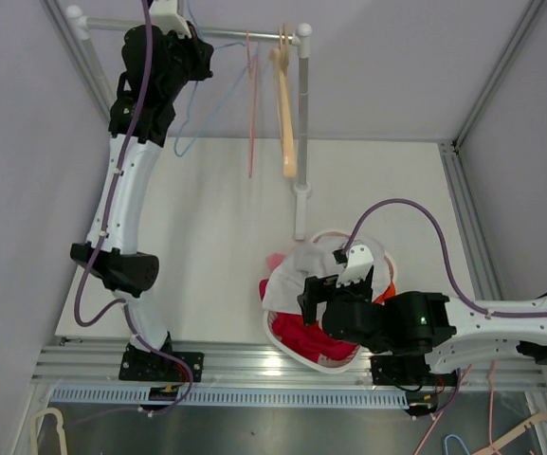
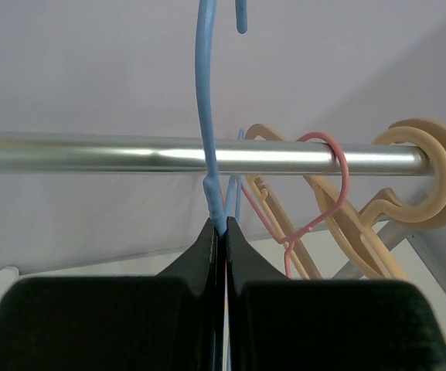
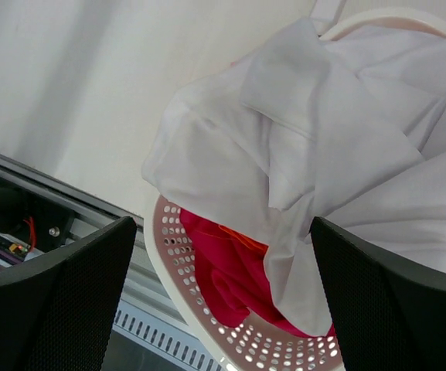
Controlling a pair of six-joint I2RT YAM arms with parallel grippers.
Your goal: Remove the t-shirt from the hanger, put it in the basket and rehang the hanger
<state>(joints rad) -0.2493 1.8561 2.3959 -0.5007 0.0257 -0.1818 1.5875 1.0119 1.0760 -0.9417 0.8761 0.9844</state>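
Above the table, top external view:
- Silver metal rail with white end caps, across the far side. I count on it a thin pink wire hanger and at least two beige wooden hangers, hanging side by side.
- Left arm, stretched up to the rail's middle.
- White perforated plastic basket, at the near right of the table.
- White t-shirt, crumpled in the basket and spilling over its left rim, on no hanger.
- Red cloth, under the t-shirt in the same basket.
- Right arm, its wrist above the basket.

Left wrist view:
- Left gripper, clenched on the neck of a thin blue plastic hanger. I see no gap between the jaws.
- The blue hanger's hook rises in front of the rail and curls above it. I cannot tell whether it touches the rail.
- The pink and beige hooks sit over the rail to the right.

Right wrist view:
- Right gripper, released, its black textured fingers spread wide with nothing between them.
- It hangs over the basket's rim. The t-shirt lies folded over the red cloth below, clear of both fingers.
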